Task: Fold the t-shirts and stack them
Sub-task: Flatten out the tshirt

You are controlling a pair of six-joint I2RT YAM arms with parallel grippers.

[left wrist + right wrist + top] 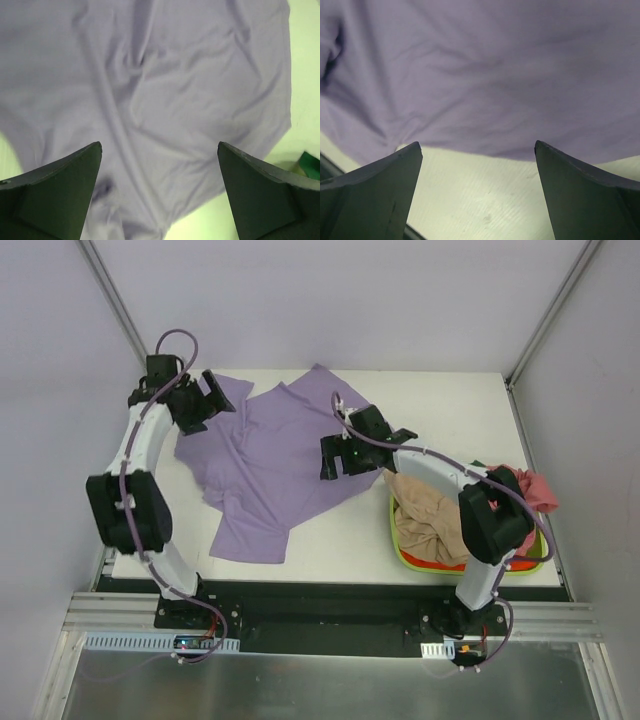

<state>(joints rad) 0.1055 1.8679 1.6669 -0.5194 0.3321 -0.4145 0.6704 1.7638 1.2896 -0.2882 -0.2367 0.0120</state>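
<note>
A large lavender t-shirt [265, 460] lies crumpled and spread over the middle of the table. My left gripper [212, 402] hovers open over its far left part; in the left wrist view, wrinkled cloth [175, 90] fills the gap between the fingers [60, 190]. My right gripper [336, 458] stands open at the shirt's right edge. The right wrist view shows the shirt's hem [495, 65] just beyond the fingertips [580, 185], with bare table [485, 195] between them. A tan t-shirt [425, 520], a pinkish-red one [538, 490] and a bit of dark green cloth [481, 466] sit in the basket.
The lime-green basket [397, 540] stands at the near right of the table, under my right arm's elbow. White walls close in the table at the back and both sides. A dark green patch [311, 166] shows at the right edge of the left wrist view.
</note>
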